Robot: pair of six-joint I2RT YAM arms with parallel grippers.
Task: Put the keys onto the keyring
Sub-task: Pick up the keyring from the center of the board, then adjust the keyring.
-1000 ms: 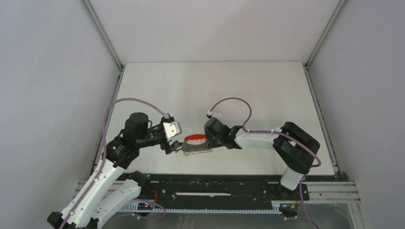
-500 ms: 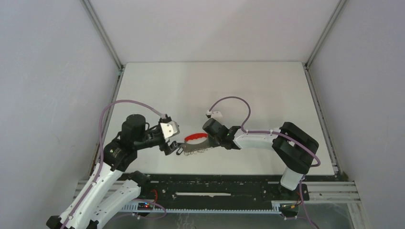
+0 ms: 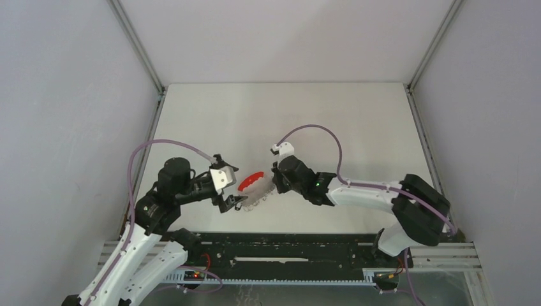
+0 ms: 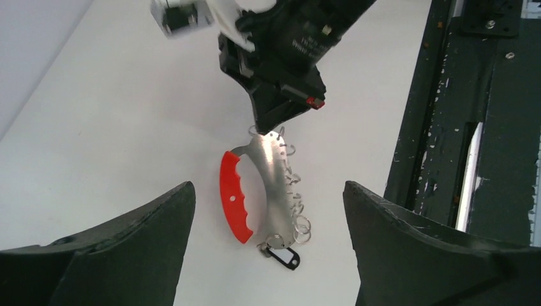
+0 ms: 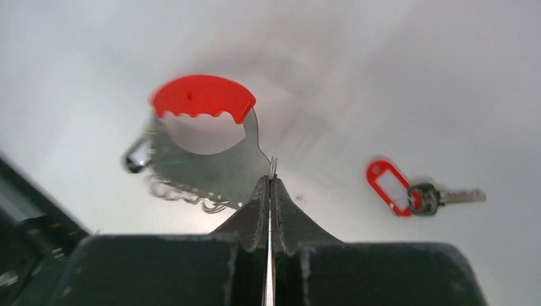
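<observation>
One key unmounted: keyring gripped, key well apart on the table (image 5: 446, 76).
Right gripper (image 5: 270, 182) pinches one tip of the red-handled keyring (image 4: 265, 172); left gripper (image 3: 231, 203) stands spread, empty. Black tag (image 4: 284, 258) already attached; red-tagged key (image 5: 440, 196) apparently awaits threading.
</observation>
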